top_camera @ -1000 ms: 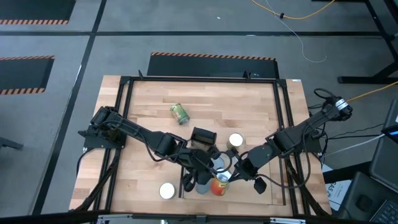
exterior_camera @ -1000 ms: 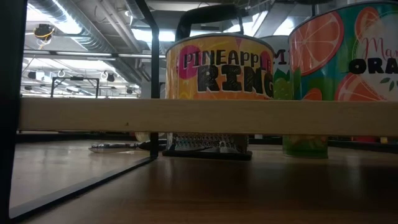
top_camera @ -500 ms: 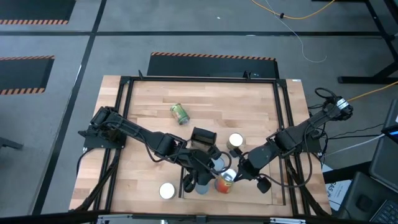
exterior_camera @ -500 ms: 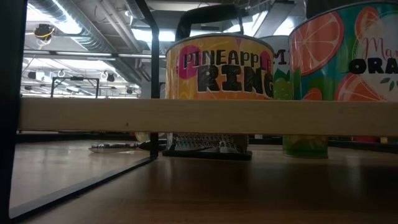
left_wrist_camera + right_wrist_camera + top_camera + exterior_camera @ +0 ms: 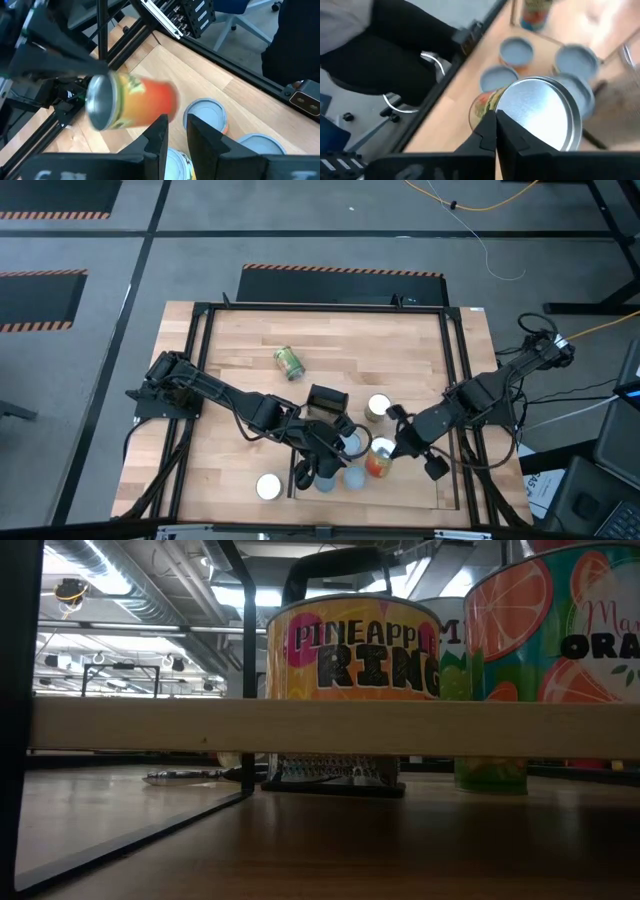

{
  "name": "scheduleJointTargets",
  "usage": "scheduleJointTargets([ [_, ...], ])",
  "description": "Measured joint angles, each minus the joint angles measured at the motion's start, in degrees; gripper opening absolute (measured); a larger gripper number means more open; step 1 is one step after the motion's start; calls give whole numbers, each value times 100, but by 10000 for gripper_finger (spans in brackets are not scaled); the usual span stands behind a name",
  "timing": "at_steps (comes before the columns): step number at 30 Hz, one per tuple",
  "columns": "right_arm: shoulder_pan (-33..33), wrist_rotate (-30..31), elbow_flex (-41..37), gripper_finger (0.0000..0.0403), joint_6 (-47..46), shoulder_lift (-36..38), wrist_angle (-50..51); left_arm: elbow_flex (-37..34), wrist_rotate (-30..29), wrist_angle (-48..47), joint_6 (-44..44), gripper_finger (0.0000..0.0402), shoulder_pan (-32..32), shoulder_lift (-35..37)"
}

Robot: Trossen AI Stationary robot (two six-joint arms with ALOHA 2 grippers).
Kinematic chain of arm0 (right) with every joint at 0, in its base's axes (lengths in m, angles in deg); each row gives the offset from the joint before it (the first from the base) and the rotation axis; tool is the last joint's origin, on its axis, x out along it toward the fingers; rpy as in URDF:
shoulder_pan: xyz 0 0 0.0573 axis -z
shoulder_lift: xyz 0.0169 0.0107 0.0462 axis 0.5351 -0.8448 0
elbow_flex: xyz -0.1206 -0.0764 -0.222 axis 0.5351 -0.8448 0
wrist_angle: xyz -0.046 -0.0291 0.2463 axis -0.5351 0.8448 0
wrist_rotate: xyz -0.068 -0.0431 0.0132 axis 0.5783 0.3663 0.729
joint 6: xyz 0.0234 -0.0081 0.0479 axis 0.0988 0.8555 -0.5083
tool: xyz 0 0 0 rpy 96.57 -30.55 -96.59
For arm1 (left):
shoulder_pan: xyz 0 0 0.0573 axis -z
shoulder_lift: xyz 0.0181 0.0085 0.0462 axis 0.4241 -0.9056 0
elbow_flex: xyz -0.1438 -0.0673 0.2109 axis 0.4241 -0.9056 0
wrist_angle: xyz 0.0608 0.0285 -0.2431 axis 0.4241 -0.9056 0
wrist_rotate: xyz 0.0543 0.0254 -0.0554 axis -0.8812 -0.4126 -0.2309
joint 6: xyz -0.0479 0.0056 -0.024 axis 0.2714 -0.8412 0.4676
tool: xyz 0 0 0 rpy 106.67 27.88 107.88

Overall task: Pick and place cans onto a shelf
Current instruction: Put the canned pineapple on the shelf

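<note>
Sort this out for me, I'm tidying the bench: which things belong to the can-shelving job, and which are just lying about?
Job: red-orange can, held by the right gripper; green can on its side; white-topped can; shelf; pineapple can on it.
Lying about: metal grater with a black handle; yellow cable on the floor.

On the table (image 5: 420, 340), one can (image 5: 289, 362) lies on its side well toward the far edge, left of centre — apart from the rest. The shelf (image 5: 400, 488) stands at the near edge with cans (image 5: 342, 460) clustered on it, the grater just behind them. Another can (image 5: 268, 486) stands left of the shelf — a further can (image 5: 379, 407) stands beyond it.
</note>
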Motion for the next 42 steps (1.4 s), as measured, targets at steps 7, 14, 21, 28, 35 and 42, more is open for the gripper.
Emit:
scheduleJointTargets([
  [7, -116, 1026, 0, 0, -852, 64, 914, 0, 0, 0, 2, 63, 0, 0],
  [14, -617, 2164, 0, 0, -1359, -220, 899, 0, -2, 0, 69, 63, 0, 0],
  [21, -996, 2586, 0, 0, -1672, -714, 942, 0, 12, 0, 261, 63, 0, 0],
  [28, -1082, 2598, 0, 0, -1917, -1080, 938, 0, 17, 1, 260, 63, 0, 0],
  [35, -1082, 2588, 0, 0, -1923, -1267, 938, 0, 20, 2, 260, 63, 0, 0],
  [42, -1082, 2228, 0, 2, -1909, -1273, 929, 0, 20, 1, 260, 63, 0, 0],
])
